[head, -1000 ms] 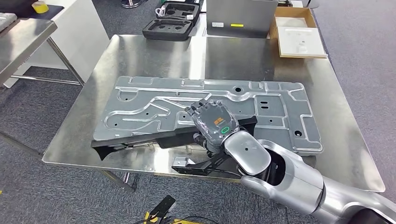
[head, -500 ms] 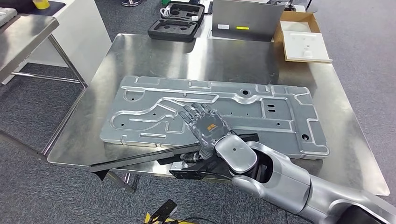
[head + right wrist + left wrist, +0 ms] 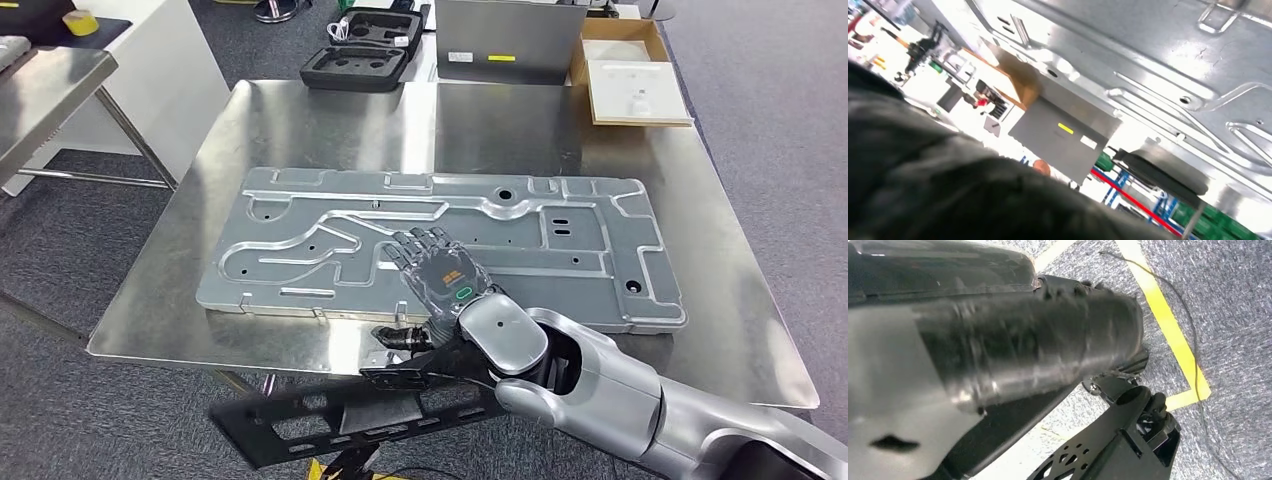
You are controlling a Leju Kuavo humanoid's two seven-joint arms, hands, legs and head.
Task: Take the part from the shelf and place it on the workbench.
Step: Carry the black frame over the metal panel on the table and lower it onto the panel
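Note:
The part, a large grey stamped metal panel (image 3: 560,250), lies flat on the steel workbench (image 3: 330,130). My right hand (image 3: 440,272) rests palm down on the panel's near middle, fingers stretched and apart, holding nothing. The right wrist view looks close along the panel's ribbed surface (image 3: 1158,55). A black perforated plate (image 3: 330,425) hangs below the workbench's near edge, clear of the panel. In the left wrist view my left hand (image 3: 998,350) is a blurred grey and dark shape above that black plate (image 3: 1118,450) and the floor; its fingers cannot be made out.
Beyond the bench's far edge stand a black foam case (image 3: 355,62), a grey metal box (image 3: 505,40) and a cardboard box (image 3: 628,85). A second steel table (image 3: 50,90) stands to the left. Yellow tape lines (image 3: 1168,325) and a cable cross the grey carpet.
The panel has stayed flat on the bench. The black plate has dropped below the table edge. My right hand stays on top.

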